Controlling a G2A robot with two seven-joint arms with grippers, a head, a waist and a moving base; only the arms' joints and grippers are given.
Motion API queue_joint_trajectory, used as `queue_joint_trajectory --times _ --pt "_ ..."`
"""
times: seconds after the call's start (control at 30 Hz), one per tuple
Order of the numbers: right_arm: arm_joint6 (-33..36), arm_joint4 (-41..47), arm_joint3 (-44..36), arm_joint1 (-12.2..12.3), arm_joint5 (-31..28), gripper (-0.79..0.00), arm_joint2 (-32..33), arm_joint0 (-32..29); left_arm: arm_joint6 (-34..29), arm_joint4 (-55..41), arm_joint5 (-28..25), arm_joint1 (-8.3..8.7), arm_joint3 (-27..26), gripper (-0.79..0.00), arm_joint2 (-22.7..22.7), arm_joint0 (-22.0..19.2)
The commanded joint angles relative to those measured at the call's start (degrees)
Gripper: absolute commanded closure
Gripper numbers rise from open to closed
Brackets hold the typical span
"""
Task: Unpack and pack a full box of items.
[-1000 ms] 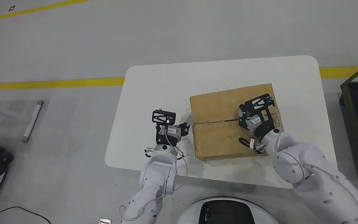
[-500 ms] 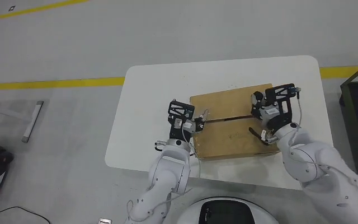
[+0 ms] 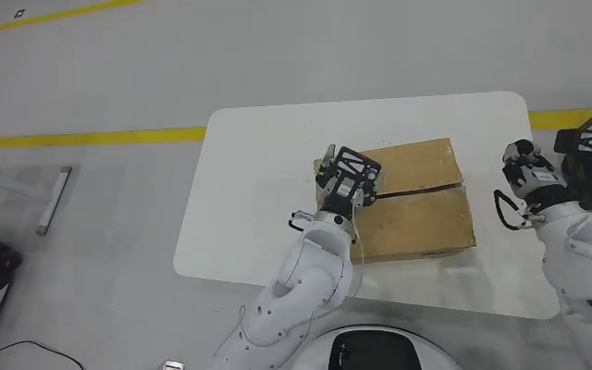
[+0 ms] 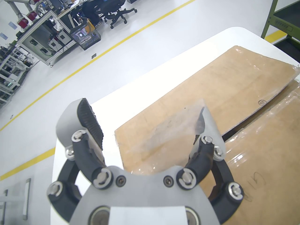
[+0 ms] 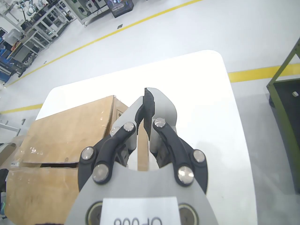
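Observation:
A brown cardboard box (image 3: 416,199) lies on the white table (image 3: 250,185), both top flaps down with a dark slit between them. Clear tape glints on the flaps (image 4: 222,87). My left gripper (image 3: 344,178) hovers over the box's left end, open, with a strip of clear tape clinging to its right finger and reaching between its ribbed pads (image 4: 90,122); the box corner lies below its span (image 4: 145,120). My right gripper (image 3: 532,180) is past the box's right end, over the table's right margin. In the right wrist view it (image 5: 146,105) is shut and holds nothing, with the box (image 5: 70,122) off to one side.
A green metal rack (image 3: 578,148) stands just beyond the table's right edge and appears in the right wrist view as a green frame (image 5: 283,94). A yellow floor line (image 3: 102,138) runs behind the table. The table's left half is bare white surface.
The left gripper has travelled right from beside the box onto its left end. The right gripper has pulled right, off the box top, to beyond its right end.

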Motion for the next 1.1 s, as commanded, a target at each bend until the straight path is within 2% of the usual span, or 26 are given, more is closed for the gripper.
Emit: queue_joint_trajectory --times 0.0,0.4,0.9,1.07 --pt "-0.2 0.5 -0.3 0.0 -0.5 0.0 1.2 -1.2 -0.8 0.4 0.2 -0.66 1.3 -0.785 1.2 -1.3" --pt "-2.9 4.7 0.0 -0.5 -3.4 0.0 6.6 -6.9 -3.4 1.1 0.8 -4.84 8.3 -0.785 6.8 -6.6" --pt "-3.8 9.0 1.9 -1.0 -8.5 0.0 12.3 -11.2 -3.2 -1.0 4.2 -11.14 16.8 -0.785 12.1 -11.3" --pt "-3.7 10.6 1.8 -1.0 -10.5 0.0 13.7 -11.7 -3.2 -0.9 5.0 -13.0 18.1 -0.785 12.9 -12.1"
